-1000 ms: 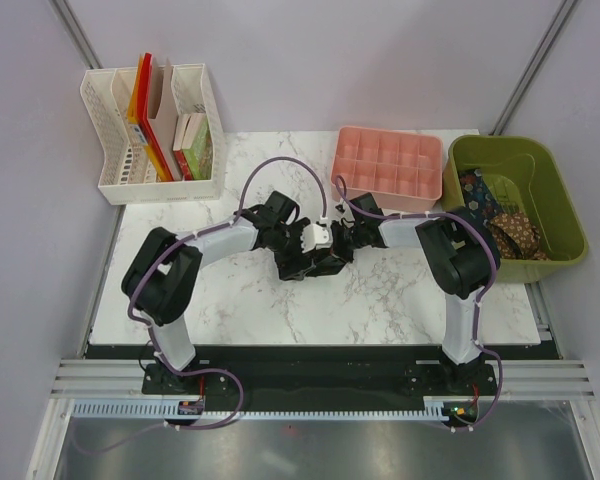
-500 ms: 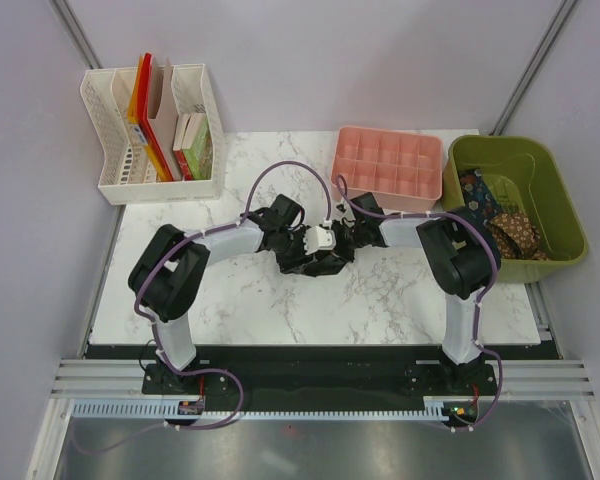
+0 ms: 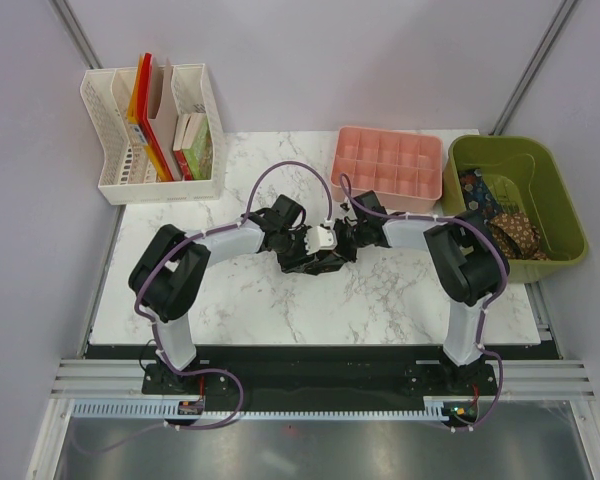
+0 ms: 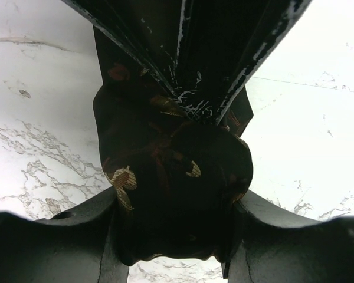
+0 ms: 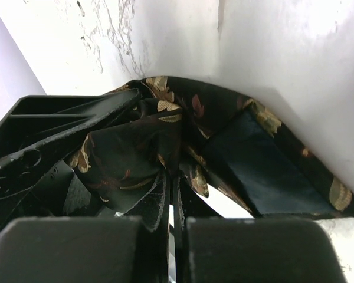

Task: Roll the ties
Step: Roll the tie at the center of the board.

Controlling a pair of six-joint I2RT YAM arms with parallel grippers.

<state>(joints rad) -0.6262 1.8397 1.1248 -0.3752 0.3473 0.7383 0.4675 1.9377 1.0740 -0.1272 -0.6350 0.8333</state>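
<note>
I see 1 dark tie (image 4: 171, 171) on the table (image 3: 380, 300), and my left gripper (image 4: 177, 236) and right gripper (image 5: 172, 230) reach in from 2 sides, both squeezing it.

- Top view: tie (image 3: 315, 264) mid-tabletop (image 3: 380, 300) is mostly buried under left tool (image 3: 302, 250) and right tool (image 3: 342, 243), so its shape is unreadable.
- Left wrist view: the tie's 12 o'clock part is hidden behind the right tool's fingers (image 4: 224, 47).
- Right wrist view: the tie runs off frame at 4 o'clock, and its 9 o'clock side is behind the left tool.
- Spare ties (image 3: 505, 225) in green bin (image 3: 500, 142), 3 o'clock: tangled and too small to count.
</note>
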